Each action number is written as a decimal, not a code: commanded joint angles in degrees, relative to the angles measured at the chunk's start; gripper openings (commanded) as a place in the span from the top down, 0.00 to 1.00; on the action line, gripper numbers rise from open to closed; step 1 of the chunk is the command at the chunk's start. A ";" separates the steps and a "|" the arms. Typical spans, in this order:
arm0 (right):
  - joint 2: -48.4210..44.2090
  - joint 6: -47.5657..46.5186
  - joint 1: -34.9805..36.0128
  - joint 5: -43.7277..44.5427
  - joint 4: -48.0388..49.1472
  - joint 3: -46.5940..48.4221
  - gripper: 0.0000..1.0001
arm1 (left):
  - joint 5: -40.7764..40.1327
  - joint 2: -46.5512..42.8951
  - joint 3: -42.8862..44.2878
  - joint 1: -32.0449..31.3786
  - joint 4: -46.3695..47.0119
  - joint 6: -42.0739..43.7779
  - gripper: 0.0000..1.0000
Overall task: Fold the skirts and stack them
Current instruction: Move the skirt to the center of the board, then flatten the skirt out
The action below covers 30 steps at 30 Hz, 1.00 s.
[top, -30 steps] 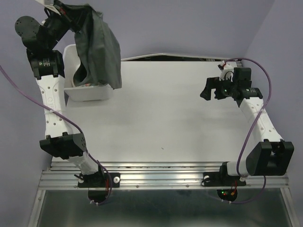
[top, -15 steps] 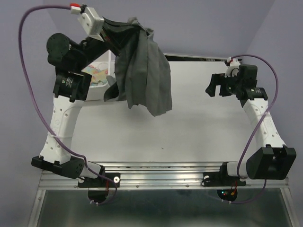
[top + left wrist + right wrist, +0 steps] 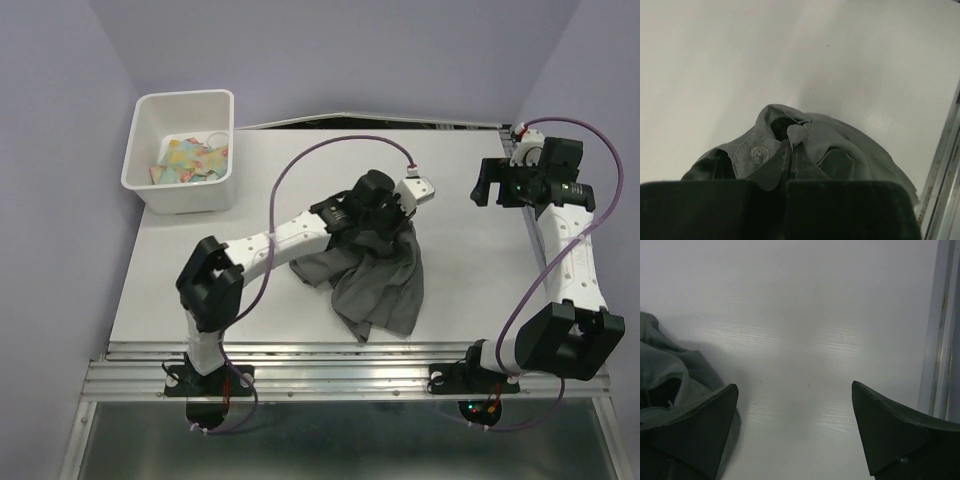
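A dark grey skirt (image 3: 378,285) lies crumpled in the middle of the white desk (image 3: 160,290), its top pinched in the left hand (image 3: 388,222), fingers clamped on the cloth. Farther right, the right hand (image 3: 487,185) hangs with fingers wide apart. A white bin (image 3: 180,195) sits at the far-left corner.
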 commanded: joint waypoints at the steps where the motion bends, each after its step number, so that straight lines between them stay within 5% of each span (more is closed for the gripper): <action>1: 1.64 -3.33 -3.71 -0.88 -2.64 4.46 0.00 | -6.39 5.21 15.60 -1.57 0.90 -3.54 1.00; 4: 3.92 -6.40 -6.52 -3.95 -4.84 6.56 0.00 | -4.12 9.09 21.67 -2.53 -0.41 -3.72 0.60; 5: 4.28 -7.37 -7.13 -6.40 -6.15 7.18 0.00 | -3.24 8.84 22.47 -2.62 -0.95 -3.55 0.23; 7: 4.90 -9.13 -7.14 -9.31 -7.91 7.71 0.00 | -1.48 7.53 22.84 -2.62 -2.70 -1.89 0.04; 14: 9.29 -10.73 -7.14 -23.46 -14.42 6.40 0.01 | 8.07 -10.98 7.48 3.25 -7.28 2.52 0.02; 20: 12.71 0.41 -5.04 -30.59 -8.55 2.09 0.08 | 15.75 -23.57 -11.77 20.12 -7.80 -2.22 0.05; 30: 30.72 12.31 3.58 -26.64 2.28 8.58 0.16 | 19.18 -23.69 -28.84 33.49 -1.04 -16.54 0.09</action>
